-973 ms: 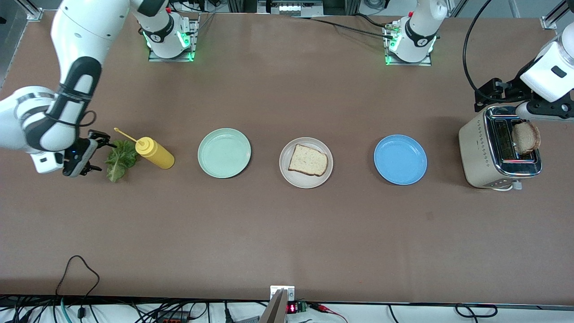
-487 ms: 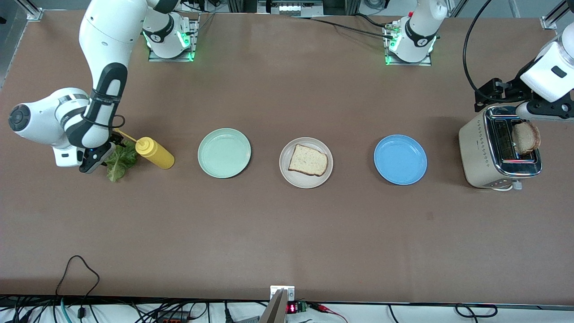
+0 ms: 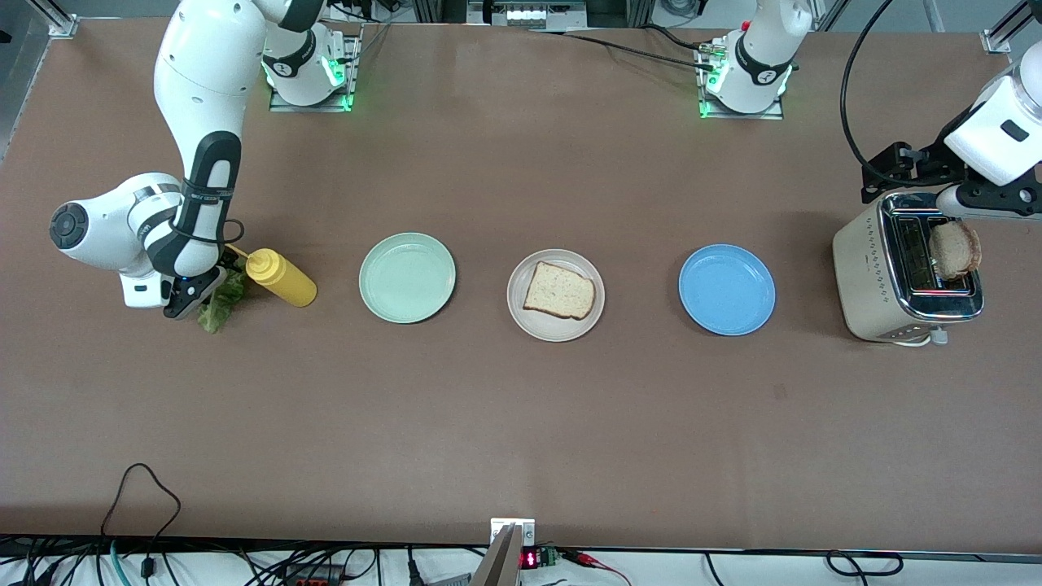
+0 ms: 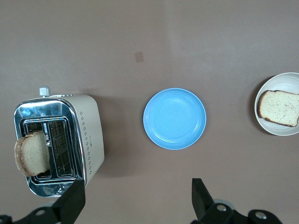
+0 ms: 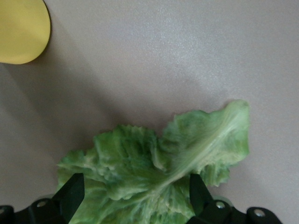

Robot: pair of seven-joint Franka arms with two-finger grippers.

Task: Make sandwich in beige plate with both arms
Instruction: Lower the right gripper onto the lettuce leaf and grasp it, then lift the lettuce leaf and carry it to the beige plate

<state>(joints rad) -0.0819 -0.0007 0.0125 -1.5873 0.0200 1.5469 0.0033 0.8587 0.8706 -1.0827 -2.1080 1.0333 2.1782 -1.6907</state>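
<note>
Right gripper (image 5: 133,205): fingers (image 5: 70,196) spread wide, straddling lettuce leaf (image 5: 159,172) beside yellow bottle (image 3: 282,277) at right arm's end of worktop (image 3: 521,423). Left gripper (image 4: 138,203): fingers apart, gripping nothing, over toaster (image 3: 904,273) with 1 bread slice (image 3: 954,250). Another slice (image 3: 559,290) on beige plate (image 3: 529,321), mid-worktop.

Bright, even overhead light, soft shadows (close lettuce (image 5: 154,177) slightly blurred)

A robotics lab, this: two white jointed arms (image 3: 195,122) bolted on green-lit bases (image 3: 309,77) to a broad brown-topped table (image 3: 521,423), aluminium framing (image 3: 53,16) at the corner, loose black cables (image 3: 146,488) along the edge.
</note>
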